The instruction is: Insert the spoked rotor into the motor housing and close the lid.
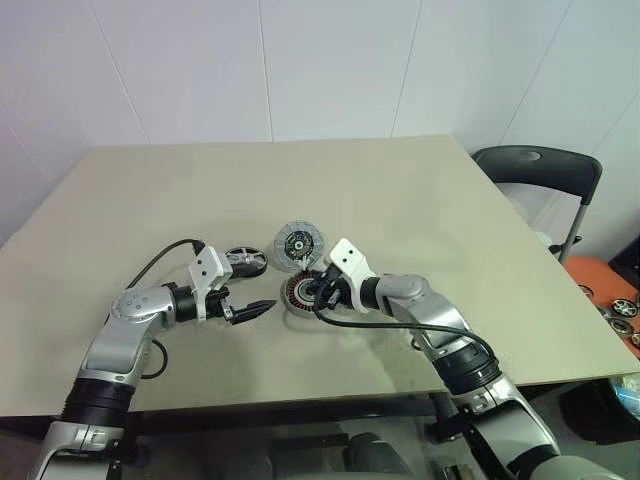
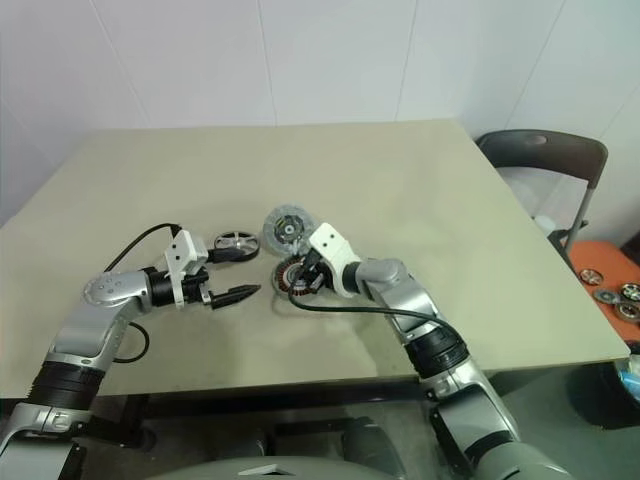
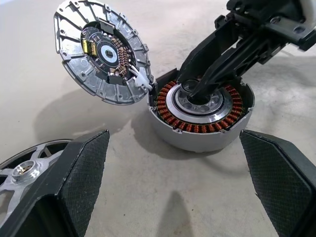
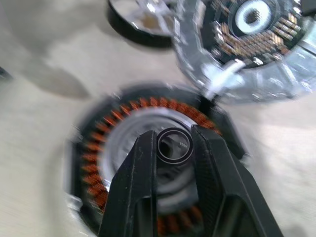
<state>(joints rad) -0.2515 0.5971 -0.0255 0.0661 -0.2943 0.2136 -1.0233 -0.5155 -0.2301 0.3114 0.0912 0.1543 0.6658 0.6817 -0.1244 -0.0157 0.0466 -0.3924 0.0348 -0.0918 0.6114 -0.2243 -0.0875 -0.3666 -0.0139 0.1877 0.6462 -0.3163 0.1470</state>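
Note:
The motor housing (image 1: pixel 298 293) lies on the table, a ring of copper windings (image 3: pixel 197 127) around a silver centre. Its lid (image 1: pixel 297 243) stands tilted up at the housing's far rim, its inner face (image 3: pixel 101 52) showing. My right gripper (image 4: pixel 173 144) reaches down into the housing's centre, and its fingers (image 4: pixel 143 173) are closed narrowly on the small centre ring. The spoked rotor (image 1: pixel 245 260) lies flat on the table, left of the lid. My left gripper (image 1: pixel 255 308) hovers open just left of the housing, pointing at it and holding nothing.
The beige table (image 1: pixel 400 190) has bare room behind and to the right. A black cable (image 1: pixel 355 322) loops from my right wrist over the table. A dark chair (image 1: pixel 540 165) stands off the table's right rear corner, with an orange tray of wheels (image 1: pixel 612 300) beyond the right edge.

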